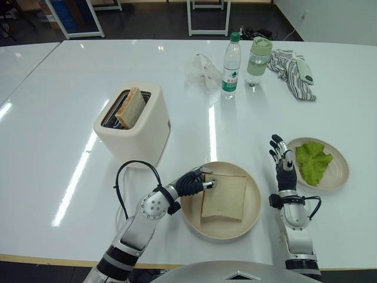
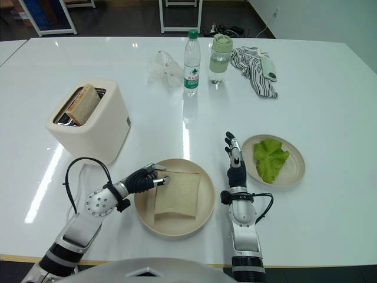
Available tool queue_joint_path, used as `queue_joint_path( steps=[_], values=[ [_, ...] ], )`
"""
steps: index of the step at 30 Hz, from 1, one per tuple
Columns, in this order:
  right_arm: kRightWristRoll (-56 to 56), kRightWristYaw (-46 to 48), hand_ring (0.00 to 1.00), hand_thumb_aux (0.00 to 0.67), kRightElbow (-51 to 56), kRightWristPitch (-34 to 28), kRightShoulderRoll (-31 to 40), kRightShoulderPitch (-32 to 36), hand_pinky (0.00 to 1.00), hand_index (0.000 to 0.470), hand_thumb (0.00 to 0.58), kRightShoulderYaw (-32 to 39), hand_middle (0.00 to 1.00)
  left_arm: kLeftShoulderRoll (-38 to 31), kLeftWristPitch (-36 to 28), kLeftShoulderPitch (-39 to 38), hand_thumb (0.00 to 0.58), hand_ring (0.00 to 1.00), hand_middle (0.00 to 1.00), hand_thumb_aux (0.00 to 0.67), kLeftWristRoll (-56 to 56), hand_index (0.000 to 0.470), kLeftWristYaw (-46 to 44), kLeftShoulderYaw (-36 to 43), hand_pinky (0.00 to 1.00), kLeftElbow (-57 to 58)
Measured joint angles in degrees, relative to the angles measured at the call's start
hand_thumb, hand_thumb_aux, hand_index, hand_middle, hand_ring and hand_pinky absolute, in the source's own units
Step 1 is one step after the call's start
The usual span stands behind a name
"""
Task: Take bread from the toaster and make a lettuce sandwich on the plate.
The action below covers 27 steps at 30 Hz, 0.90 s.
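I see left hand [image 1: 189, 183] pinching a corner of the bread slice [image 1: 227, 199] over the plate [image 1: 254, 203]. Right hand [image 1: 285, 165] fingers straight, empty, beside lettuce [image 1: 313, 160]. Second slice [image 1: 131, 108] in toaster [image 1: 141, 134]. Bottle [image 1: 231, 66] label unreadable. Glossy white counter [image 1: 53, 118]; dark floor [image 1: 147, 17].

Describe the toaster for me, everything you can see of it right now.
The toaster is a cream box with rounded corners, matt like plastic, with a dark opening on top. One browned bread slice stands tilted in it, sticking out. It stands upright on the white table, left of and beyond the plate. A black cord loops from my left wrist before it.
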<state>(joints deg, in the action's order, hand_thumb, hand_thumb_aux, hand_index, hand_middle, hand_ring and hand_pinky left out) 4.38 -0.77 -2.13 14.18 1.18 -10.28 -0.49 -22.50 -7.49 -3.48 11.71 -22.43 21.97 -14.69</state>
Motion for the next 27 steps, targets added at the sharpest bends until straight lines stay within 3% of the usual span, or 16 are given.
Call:
queue_joint_path(
  steps=[6, 14, 19, 23, 27],
  values=[
    [0.00, -0.04, 0.00, 0.000, -0.05, -0.02, -0.01, -0.02, 0.00, 0.000, 0.000, 0.01, 0.00, -0.48, 1.70, 0.57, 0.000, 0.00, 0.00, 0.000, 4.20, 0.000, 3.34, -1.85, 0.00, 0.06],
    [0.00, -0.01, 0.00, 0.000, -0.27, -0.31, -0.02, -0.14, 0.00, 0.000, 0.000, 0.00, 0.00, -0.60, -4.56, -0.28, 0.000, 0.00, 0.00, 0.000, 8.98, 0.000, 6.15, -7.28, 0.00, -8.96],
    [1.23, -0.59, 0.00, 0.000, -0.78, 0.38, 0.29, -0.33, 0.00, 0.000, 0.000, 0.02, 0.00, 1.92, -2.70, -0.48, 0.000, 0.00, 0.00, 0.000, 4.23, 0.000, 6.85, -11.43, 0.00, -12.31],
    [15.77, -7.92, 0.00, 0.000, -4.31, 4.65, 6.87, 0.02, 0.00, 0.000, 0.000, -2.90, 0.00, 6.74, 3.74, 0.20, 0.000, 0.00, 0.00, 0.000, -4.26, 0.000, 6.73, -12.53, 0.00, -5.82],
    [36.01, -16.81, 0.00, 0.000, -4.10, 1.34, 19.16, 2.24, 0.00, 0.000, 0.000, -7.02, 0.00, 11.71, 8.18, 0.26, 0.000, 0.00, 0.00, 0.000, -13.82, 0.000, 5.56, -14.92, 0.00, 0.04]
  ],
)
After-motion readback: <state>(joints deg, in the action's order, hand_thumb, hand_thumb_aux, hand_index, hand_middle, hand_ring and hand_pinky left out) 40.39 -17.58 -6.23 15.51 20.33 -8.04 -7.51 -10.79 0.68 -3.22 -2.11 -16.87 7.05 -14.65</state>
